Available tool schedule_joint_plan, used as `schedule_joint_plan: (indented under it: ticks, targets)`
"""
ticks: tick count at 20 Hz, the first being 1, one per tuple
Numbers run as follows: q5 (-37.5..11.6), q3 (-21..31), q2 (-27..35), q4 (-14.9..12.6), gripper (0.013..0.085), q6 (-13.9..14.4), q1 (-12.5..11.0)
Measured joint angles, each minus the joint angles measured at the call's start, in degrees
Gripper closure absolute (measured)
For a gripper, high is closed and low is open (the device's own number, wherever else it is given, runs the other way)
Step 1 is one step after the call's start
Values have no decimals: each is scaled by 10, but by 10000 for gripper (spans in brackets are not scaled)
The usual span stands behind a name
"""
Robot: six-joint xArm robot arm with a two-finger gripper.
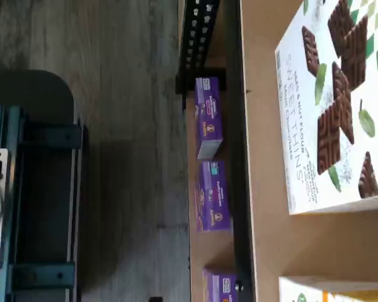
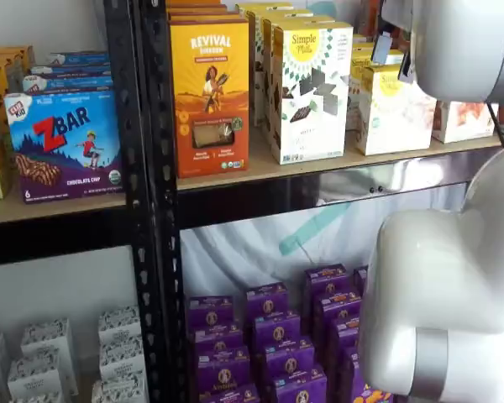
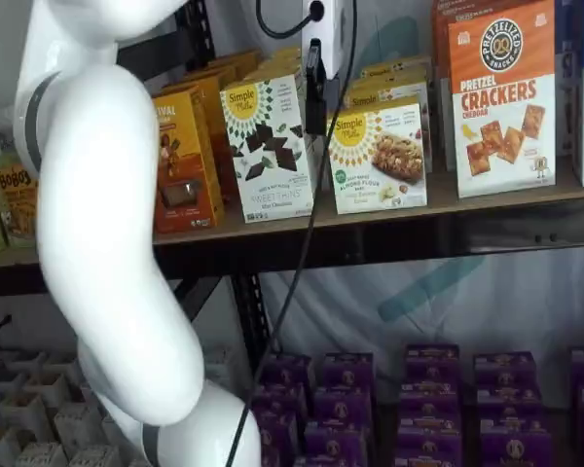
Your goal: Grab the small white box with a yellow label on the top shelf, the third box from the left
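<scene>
The small white box stands upright at the front edge of the top shelf, just beside the taller white box with dark squares, on that box's far side from the orange box; both shelf views show it there. It looks like a thin cardboard carton, so I judge it light and fairly stiff at its edges but easy to dent in the middle of its broad faces, with a smooth printed skin that may slip under a weak hold. Its front face is wide, so the narrow yellow side panels seem the better place to take hold, near the upper half; the gap to the taller white box is slim, which could crowd one finger. The pincer hangs from above, just over and between the taller white box and the small white box, seen side-on as a dark shape with a cable beside it, so I cannot tell whether its fingers stand apart or together. It holds nothing visible.
</scene>
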Motion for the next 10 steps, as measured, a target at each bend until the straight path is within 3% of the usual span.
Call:
schedule_joint_plan:
  ticks: [4, 10]
  targets:
    - [22, -5, 9, -23, 130, 6, 15]
    - [10, 12, 4, -1, 130, 7, 10]
